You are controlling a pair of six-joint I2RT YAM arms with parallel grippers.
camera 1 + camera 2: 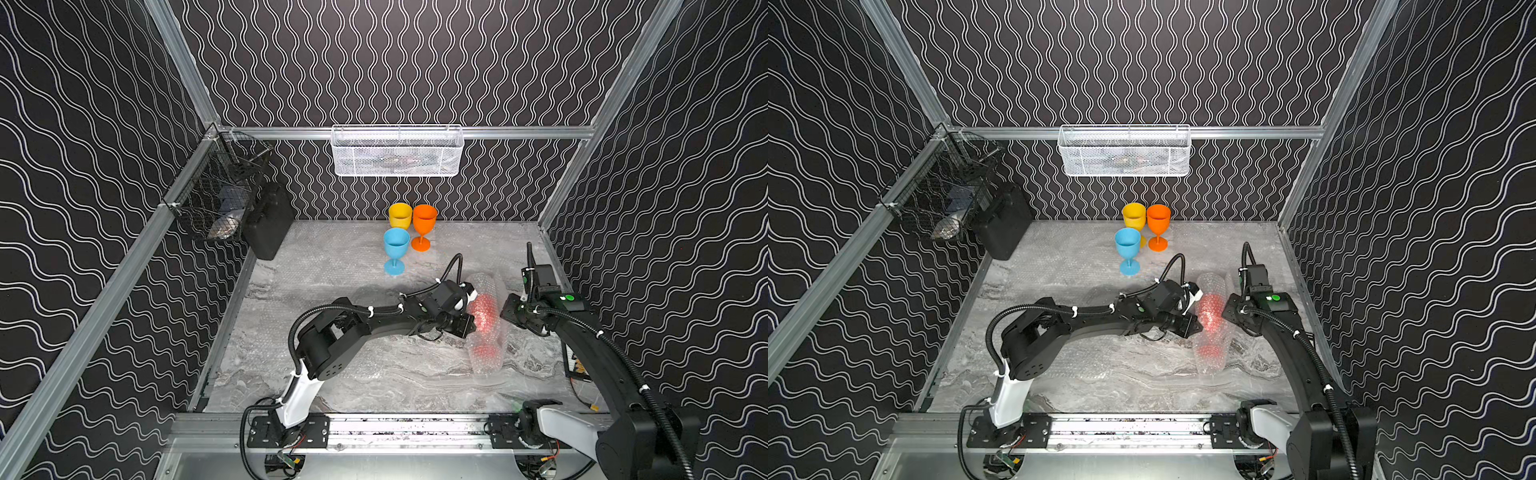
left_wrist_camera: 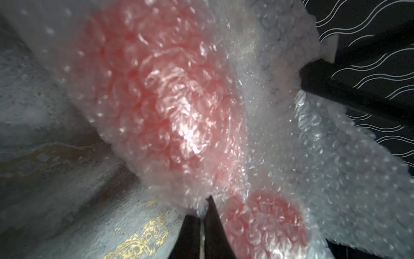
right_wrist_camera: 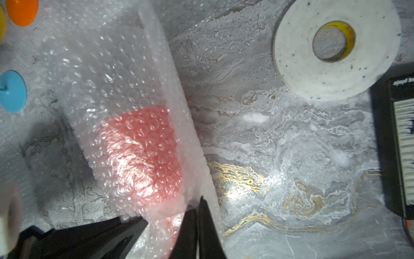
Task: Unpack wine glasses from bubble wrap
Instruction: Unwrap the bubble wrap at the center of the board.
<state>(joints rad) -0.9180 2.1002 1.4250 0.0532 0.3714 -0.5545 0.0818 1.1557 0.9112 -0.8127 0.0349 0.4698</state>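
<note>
A tube of bubble wrap [image 1: 487, 328] lies lengthwise at the table's right middle, and the red wine glass [image 1: 483, 312] shows through it. My left gripper [image 1: 470, 308] is shut on the wrap's left edge [image 2: 205, 207], with the red bowl [image 2: 156, 89] just beyond its tips. On the opposite side my right gripper [image 1: 505, 311] is shut on the wrap's loose flap [image 3: 199, 205], beside the red bowl [image 3: 143, 154]. The yellow [image 1: 400, 215], orange [image 1: 424, 220] and light blue [image 1: 396, 245] glasses stand upright and unwrapped at the back centre in both top views.
A white tape roll [image 3: 291, 56] and a black device [image 1: 577, 368] lie by the right wall. A flat bubble wrap sheet [image 1: 332, 253] covers the rear table. A black case [image 1: 270, 222] and black wire basket [image 1: 216, 195] are back left. A white mesh basket [image 1: 397, 151] hangs on the back rail.
</note>
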